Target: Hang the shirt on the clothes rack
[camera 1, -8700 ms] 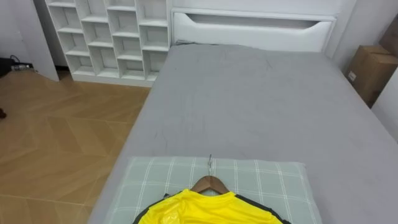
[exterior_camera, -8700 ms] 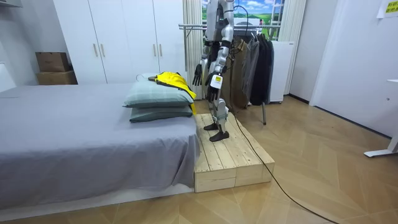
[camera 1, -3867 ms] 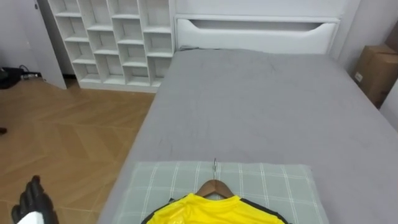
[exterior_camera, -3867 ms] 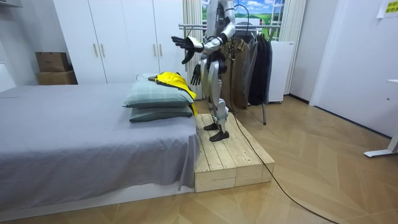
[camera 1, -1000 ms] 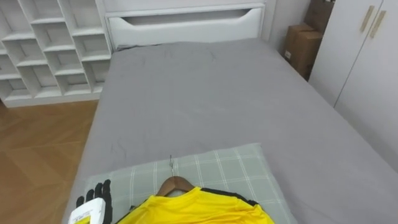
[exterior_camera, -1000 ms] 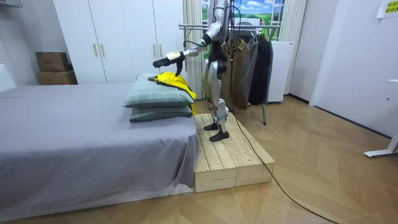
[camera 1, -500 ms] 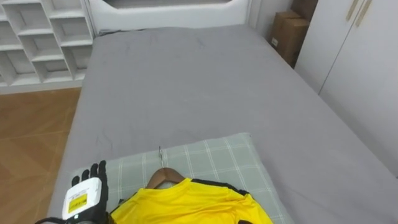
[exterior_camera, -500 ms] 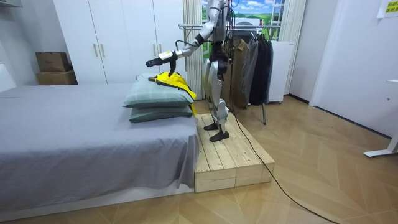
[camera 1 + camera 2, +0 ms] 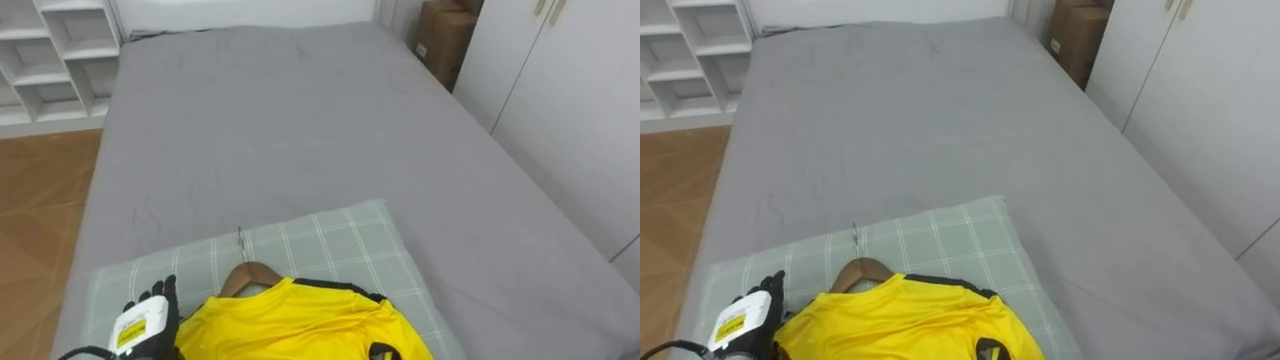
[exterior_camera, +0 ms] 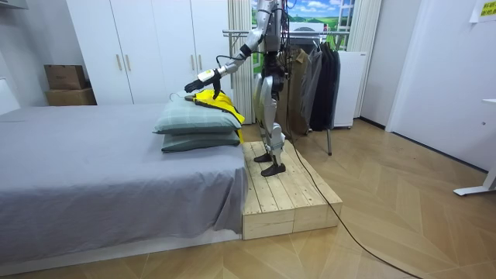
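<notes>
My left hand (image 9: 148,318) shows at the frame's lower left, fingers straight, holding nothing, just beside the yellow shirt (image 9: 300,325) on its wooden hanger (image 9: 246,273). Both lie on the checked pillow (image 9: 340,240). The bottom edge cuts off the shirt. Bare grey bed (image 9: 300,120) stretches beyond, and white wardrobe doors (image 9: 575,100) bound the right.
</notes>
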Motion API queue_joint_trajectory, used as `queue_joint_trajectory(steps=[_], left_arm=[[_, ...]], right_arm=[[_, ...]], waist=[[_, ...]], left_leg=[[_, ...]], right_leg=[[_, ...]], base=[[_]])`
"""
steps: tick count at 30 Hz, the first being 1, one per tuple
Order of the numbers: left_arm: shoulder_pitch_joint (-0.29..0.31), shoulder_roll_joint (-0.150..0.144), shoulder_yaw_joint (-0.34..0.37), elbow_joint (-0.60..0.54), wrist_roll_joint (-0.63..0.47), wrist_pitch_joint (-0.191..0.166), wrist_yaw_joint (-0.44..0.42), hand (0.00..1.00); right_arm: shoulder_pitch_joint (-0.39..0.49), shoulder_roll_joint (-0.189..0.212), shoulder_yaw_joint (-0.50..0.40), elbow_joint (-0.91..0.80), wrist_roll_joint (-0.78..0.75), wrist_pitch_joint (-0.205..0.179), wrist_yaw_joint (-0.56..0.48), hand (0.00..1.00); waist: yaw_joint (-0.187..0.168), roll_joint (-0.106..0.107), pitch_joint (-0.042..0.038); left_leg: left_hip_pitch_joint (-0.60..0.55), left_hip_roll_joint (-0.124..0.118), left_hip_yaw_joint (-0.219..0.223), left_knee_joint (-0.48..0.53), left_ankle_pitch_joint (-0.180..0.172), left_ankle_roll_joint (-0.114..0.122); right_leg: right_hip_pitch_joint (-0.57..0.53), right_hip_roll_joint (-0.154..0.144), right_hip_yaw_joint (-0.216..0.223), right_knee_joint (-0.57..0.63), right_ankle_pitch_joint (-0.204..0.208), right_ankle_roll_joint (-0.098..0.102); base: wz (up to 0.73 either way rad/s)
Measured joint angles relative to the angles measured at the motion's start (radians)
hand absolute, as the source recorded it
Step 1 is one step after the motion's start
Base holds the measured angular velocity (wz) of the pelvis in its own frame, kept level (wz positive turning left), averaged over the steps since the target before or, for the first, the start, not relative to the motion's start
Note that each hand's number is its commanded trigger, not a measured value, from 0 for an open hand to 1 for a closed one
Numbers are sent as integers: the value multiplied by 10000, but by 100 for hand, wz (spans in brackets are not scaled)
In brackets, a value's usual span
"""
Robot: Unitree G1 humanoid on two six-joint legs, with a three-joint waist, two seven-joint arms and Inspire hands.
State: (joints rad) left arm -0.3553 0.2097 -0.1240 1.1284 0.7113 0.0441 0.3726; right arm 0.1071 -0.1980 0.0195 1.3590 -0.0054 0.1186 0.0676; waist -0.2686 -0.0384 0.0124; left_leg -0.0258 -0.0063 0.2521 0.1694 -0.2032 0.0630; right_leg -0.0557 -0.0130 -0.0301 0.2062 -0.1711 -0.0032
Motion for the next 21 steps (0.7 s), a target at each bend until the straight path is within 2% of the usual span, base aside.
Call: queue_joint_trajectory(steps=[9,15,21], left_arm=[[-44,-19,-186,50,-93,15,-790,0],[-49,-175,-189,670,-275,175,-1055,0],[-62,-192,-188,722,-334,190,-1181,0]], right_arm=[[-195,5,32,6,-43,34,-5,0],[-485,4,31,18,-61,47,-1,0],[-617,5,31,15,-28,48,6,0]], waist=[[18,-41,-10],[-9,-15,9],[-4,-10,11]], left_leg=[[-389,18,75,152,4,10],[-328,32,163,113,11,20],[-333,35,162,118,17,24]], right_leg=[[-475,-5,61,226,1,2],[-494,20,177,309,0,2],[-495,25,181,310,-1,1]], base=[[-1],[-5],[0]])
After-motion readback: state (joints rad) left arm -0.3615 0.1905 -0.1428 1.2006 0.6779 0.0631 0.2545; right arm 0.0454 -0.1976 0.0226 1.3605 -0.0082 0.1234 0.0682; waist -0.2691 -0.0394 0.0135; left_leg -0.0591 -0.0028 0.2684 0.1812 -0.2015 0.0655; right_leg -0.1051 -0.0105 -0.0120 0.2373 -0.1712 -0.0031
